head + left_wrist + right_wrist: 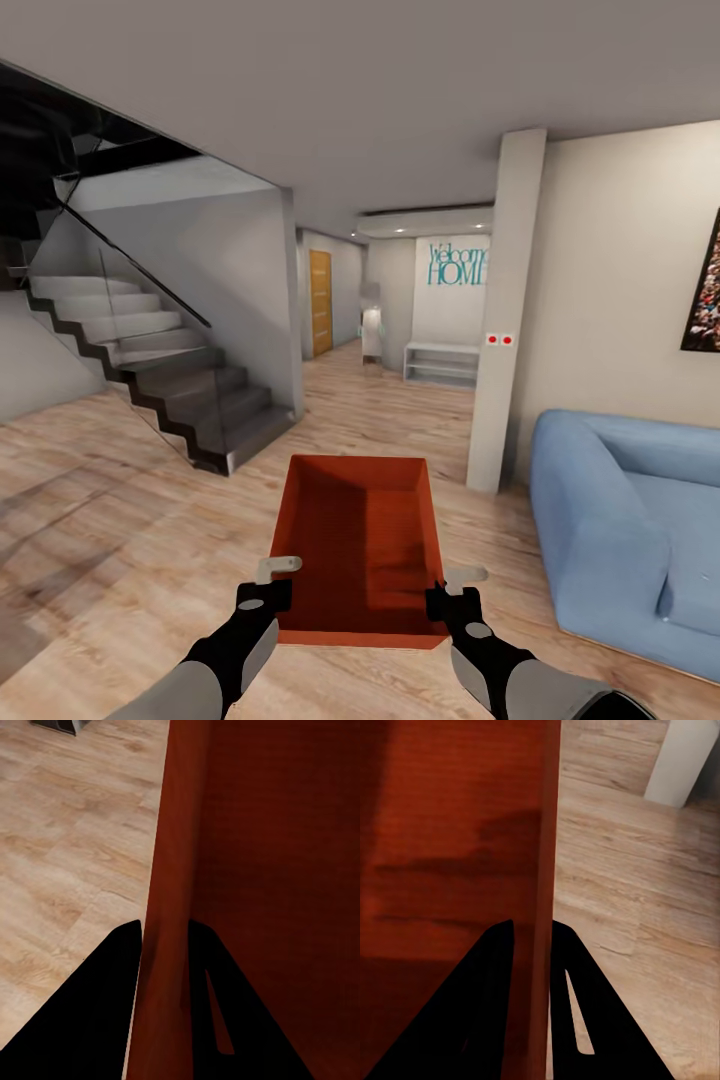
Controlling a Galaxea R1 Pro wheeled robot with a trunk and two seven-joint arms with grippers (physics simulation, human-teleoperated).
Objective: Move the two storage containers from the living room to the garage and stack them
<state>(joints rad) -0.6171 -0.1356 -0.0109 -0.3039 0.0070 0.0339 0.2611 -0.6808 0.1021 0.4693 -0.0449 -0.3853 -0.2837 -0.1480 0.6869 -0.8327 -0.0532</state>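
I hold one orange-red open-top storage container level in front of me, above light wood planking. My left gripper is shut on its left wall, one finger inside and one outside. My right gripper is shut the same way on the right wall. In the left wrist view the left gripper pinches the container wall. The right wrist view shows the right gripper clamping the container rim. The container is empty inside. The garage and its floor are out of view.
A staircase with a glass balustrade rises on the left. On the right stands a blue sofa, with a white pillar just behind it. Straight ahead a hallway leads past a wooden door and a low white shelf.
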